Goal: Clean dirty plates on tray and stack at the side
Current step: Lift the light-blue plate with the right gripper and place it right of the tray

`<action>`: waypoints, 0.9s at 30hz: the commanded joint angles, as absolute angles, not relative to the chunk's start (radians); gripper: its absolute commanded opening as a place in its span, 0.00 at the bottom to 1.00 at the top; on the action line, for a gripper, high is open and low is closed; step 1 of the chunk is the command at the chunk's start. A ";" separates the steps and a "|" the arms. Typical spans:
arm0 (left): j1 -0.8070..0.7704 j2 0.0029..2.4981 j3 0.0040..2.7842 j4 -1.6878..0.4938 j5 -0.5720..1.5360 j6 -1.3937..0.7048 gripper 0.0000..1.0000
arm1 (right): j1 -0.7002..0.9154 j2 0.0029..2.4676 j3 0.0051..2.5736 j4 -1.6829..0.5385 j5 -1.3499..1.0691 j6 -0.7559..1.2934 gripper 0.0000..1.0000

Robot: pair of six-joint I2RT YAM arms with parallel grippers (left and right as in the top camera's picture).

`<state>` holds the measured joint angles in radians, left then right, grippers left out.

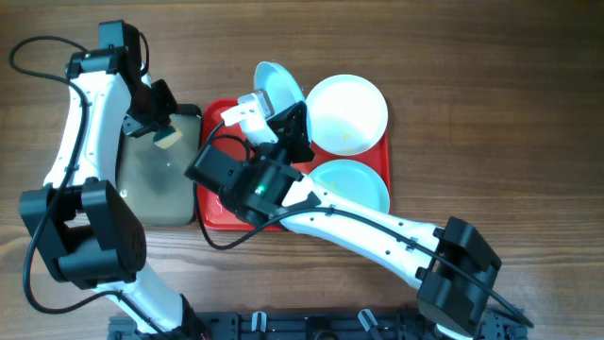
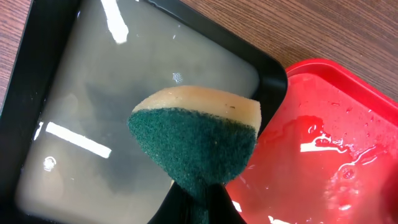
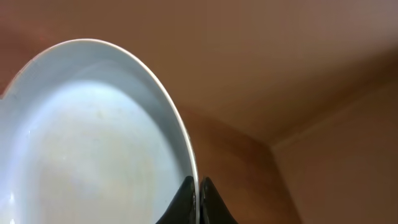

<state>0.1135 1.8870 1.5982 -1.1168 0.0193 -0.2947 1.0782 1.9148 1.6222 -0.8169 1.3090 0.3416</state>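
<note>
Overhead, at the left: the left arm (image 1: 80, 123) arched over the black tray (image 1: 142, 203), elbow high, wrist bent down toward its upper right corner. Close up from the left wrist, the left gripper (image 2: 198, 200) clamped narrow on a sponge (image 2: 196, 134): rough dark green scouring face toward the lens, smooth tan foam behind, wedge-shaped. Hanging above cloudy grey-brown water (image 2: 93, 93) in the glossy black tray, just beside the rounded rim of the wet red tray (image 2: 329, 81).

From the lower right, the right arm (image 1: 368, 227) stretched diagonally across the red tray: white links, black joints, a green light (image 1: 260, 192) near the wrist. Pinched shut on the thin glossy rim of a pale aqua plate (image 3: 87, 143), the right gripper (image 3: 198, 198). Plate tilted on edge over the middle of the tray's top edge, partly past its rim, a faint smear across the bowl.

Flat on the tray: a white plate (image 1: 346, 113) at the upper right with a yellowish smudge, and a second aqua plate (image 1: 351, 184) just below it. Wood-grain table (image 1: 491, 76) beneath.
</note>
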 commanded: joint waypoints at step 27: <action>-0.090 1.885 1.603 -1.105 0.059 -0.327 0.04 | -0.482 1.643 1.156 -0.915 -0.258 0.292 0.05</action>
